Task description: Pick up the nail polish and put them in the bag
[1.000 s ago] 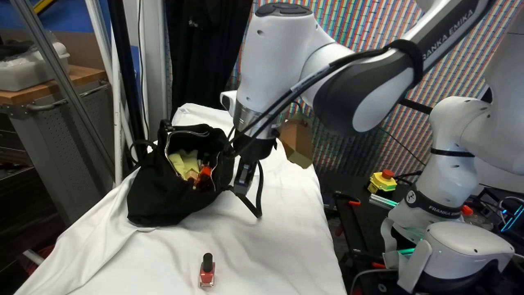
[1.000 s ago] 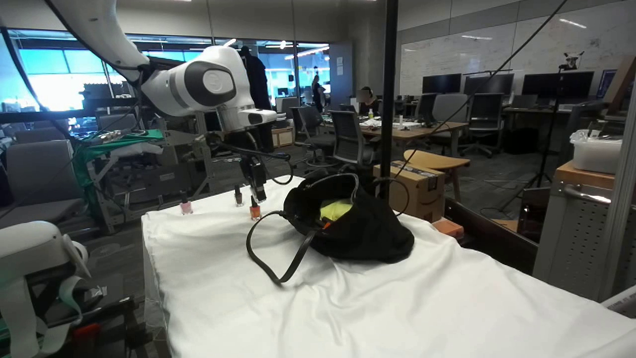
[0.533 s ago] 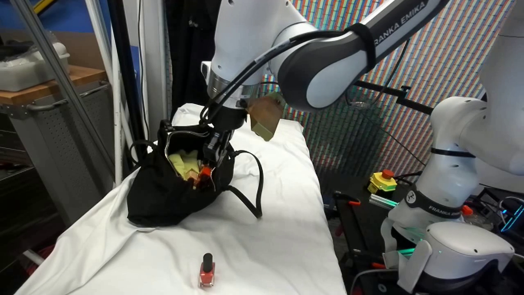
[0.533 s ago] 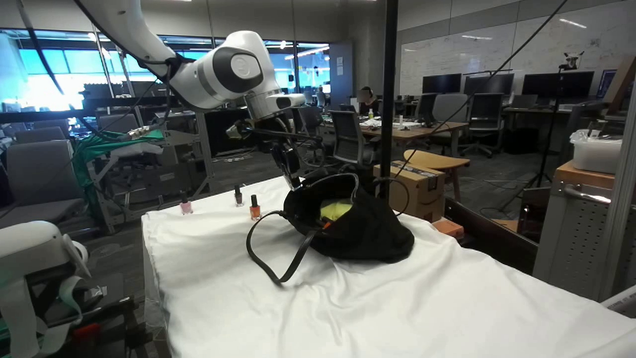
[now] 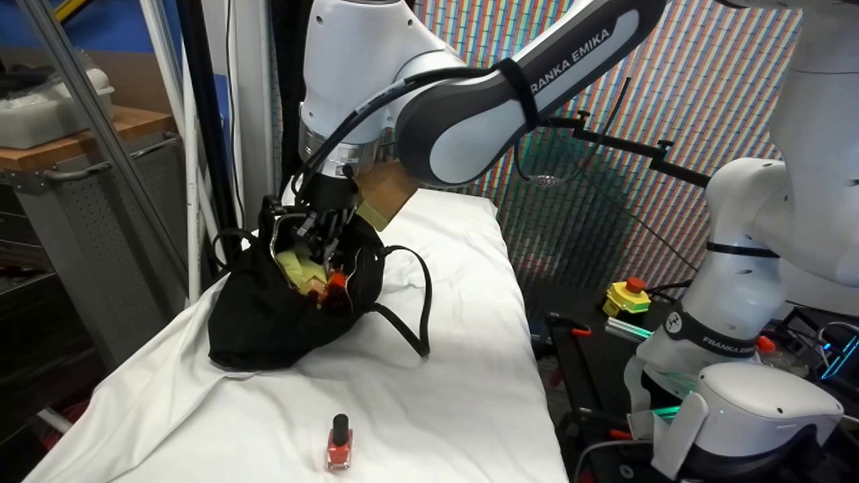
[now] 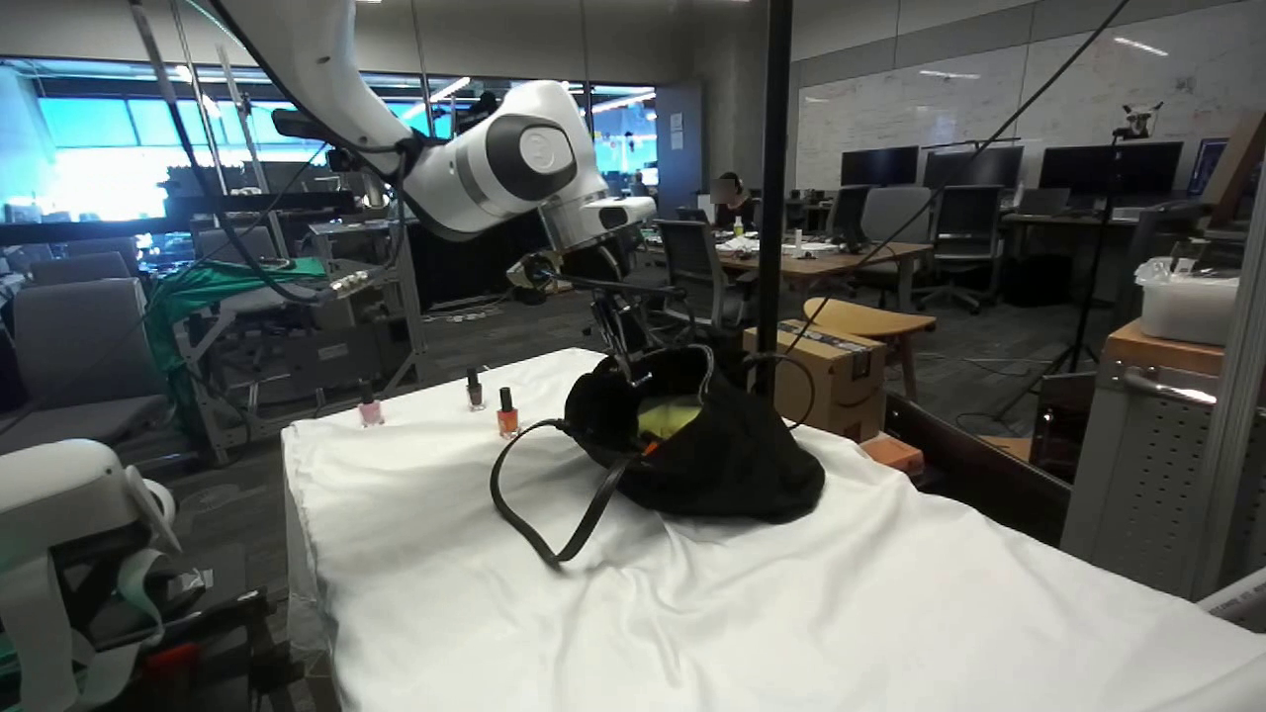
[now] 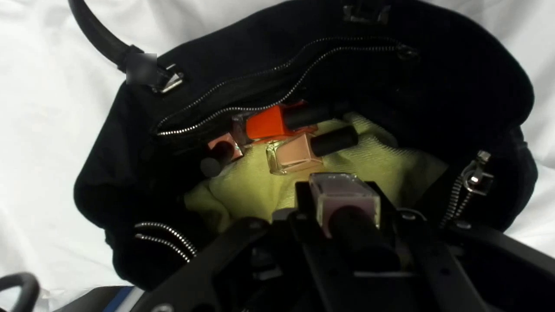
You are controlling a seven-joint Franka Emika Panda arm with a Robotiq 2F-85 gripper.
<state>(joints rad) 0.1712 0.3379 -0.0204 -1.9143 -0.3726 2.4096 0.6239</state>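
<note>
The fingers (image 7: 318, 260) are clamped on a mauve nail polish (image 7: 349, 208), with little more than its width between them; in the wrist view it sits between their tips, its glass base facing the top of the view and its dark cap running back between the fingers; which part of it they press is hard to make out; fingers and bottle lie within the outline of the black bag (image 7: 468, 78) in the wrist view, and in both exterior views the fingers point down at its open mouth; how deep the tips reach cannot be told. Beyond the tips, and apart from them, other bottles lie in the bag: nearest is a peach bottle (image 7: 295, 154), on its side on a yellow-green cloth (image 7: 247, 190), its cap aimed at the right of the wrist view; just past it is a bright orange bottle (image 7: 266, 123), its cap turned the same way; to their left is a pinkish-red bottle (image 7: 232, 143), its cap tipped towards the viewer; glass showing behind the orange bottle is too covered to read. In an exterior view, well apart from the fingers, a pink bottle (image 6: 370, 410), a brown bottle (image 6: 476, 396) and an orange-red bottle (image 6: 507, 422) stand upright on the white-draped counter (image 6: 890, 613); in an exterior view a red bottle (image 5: 339, 451) stands upright there; whether it is one of those three cannot be told.
</note>
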